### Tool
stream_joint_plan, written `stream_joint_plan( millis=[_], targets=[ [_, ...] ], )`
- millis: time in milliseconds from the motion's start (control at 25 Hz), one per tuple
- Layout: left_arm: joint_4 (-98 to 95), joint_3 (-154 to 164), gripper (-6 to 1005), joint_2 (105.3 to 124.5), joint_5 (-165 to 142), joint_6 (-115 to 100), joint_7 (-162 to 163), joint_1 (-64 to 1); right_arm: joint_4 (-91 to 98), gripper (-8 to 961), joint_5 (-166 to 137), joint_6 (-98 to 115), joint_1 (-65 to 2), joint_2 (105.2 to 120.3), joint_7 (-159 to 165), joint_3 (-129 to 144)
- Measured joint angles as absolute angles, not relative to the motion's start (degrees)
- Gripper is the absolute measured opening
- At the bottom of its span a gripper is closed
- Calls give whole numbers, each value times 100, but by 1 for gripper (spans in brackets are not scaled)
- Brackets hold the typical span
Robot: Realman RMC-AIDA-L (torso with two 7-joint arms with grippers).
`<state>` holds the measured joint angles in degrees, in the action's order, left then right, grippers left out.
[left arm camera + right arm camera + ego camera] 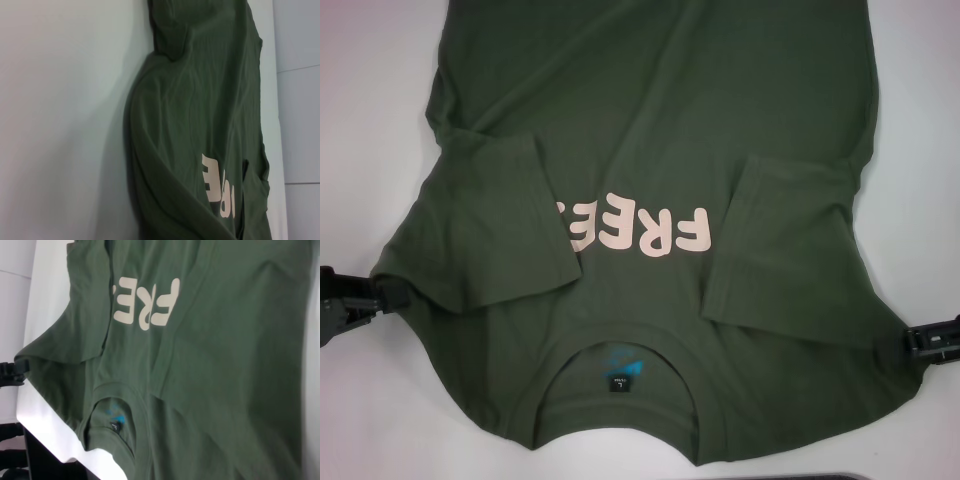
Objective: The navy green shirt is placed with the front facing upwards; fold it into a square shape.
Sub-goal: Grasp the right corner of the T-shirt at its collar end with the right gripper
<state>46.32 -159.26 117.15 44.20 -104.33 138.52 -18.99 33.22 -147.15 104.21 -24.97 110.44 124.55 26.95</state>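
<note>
step: I read this as mid-fold. Both sleeves of the navy green shirt (650, 150) are already turned in over the chest; one covers the last letter of the FREE lettering (638, 232). Collar-to-hem fold not yet done, by my judgement.

left gripper (360, 298): at the shirt's shoulder edge on my left side. Its fingers meet the cloth fold there and look pinched on it, but the head view cuts them at the frame edge, so I'd only say prob. gripping.

right gripper (928, 342): at the opposite shoulder edge, fingers touching the cloth rim. Can't tell if they're clamped or just resting against it.

shirt position: flat on the white counter (360, 80), front up, spanning between the two sets of fingers. Collar (625, 385) w/ neck label (622, 382) lies between them, a bit nearer the robot.

orientation: long axis runs straight away from the fingers, collar end near, hem end far and out of frame. Lettering reads upside down from my seat.

next move, as I judge it: lift both shoulders together, carry them fwd toward the hem evenly, keep tension equal so the tucked sleeves don't slide out.
</note>
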Motion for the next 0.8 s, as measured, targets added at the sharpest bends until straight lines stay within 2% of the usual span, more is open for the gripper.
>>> stream_joint_plan(
  millis=[600,800],
  targets=[
    [4632,-15926,21,11724,4449,-10432,13852,-1887,3260,925,-14700,10339,-2613,11144,12466,2704],
    [4632,-15926,21,11717,4457,-10434,13852,-1898,3280,865,-14719,10200,-2613,11145,12639,2707]
  ],
)
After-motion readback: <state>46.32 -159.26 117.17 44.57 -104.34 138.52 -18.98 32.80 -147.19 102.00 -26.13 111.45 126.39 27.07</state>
